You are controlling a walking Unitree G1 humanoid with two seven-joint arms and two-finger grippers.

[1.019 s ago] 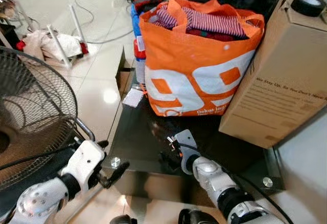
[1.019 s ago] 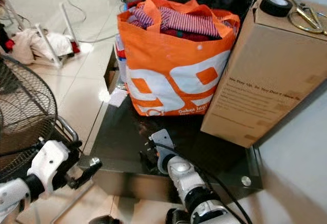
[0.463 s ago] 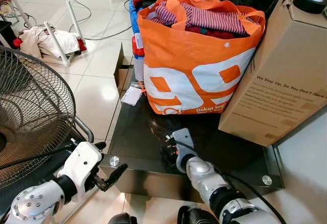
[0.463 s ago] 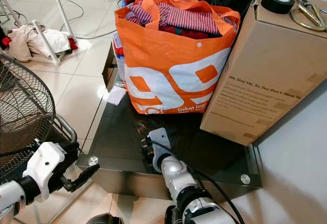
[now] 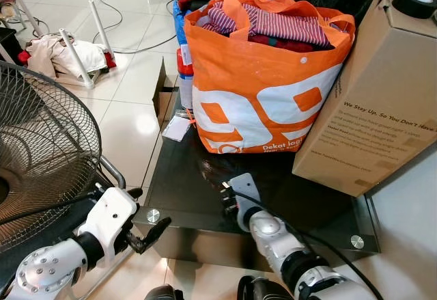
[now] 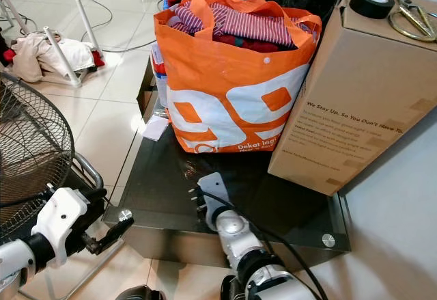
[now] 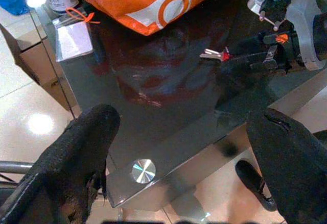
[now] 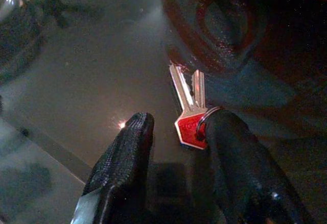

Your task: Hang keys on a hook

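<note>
Two keys [image 8: 189,109] with a red head lie flat on the dark glass table [image 5: 184,184], at about eleven o'clock from the right gripper [image 8: 176,147], whose fingers stand apart; one pad seems to touch the ring. Best to centre the head between them, then close. Left gripper [image 7: 179,152] hovers open off the table's edge.

dark glass table [image 5: 184,191], keys [image 8: 191,109], orange bag [image 5: 263,88], cardboard box [image 5: 375,108]
</note>
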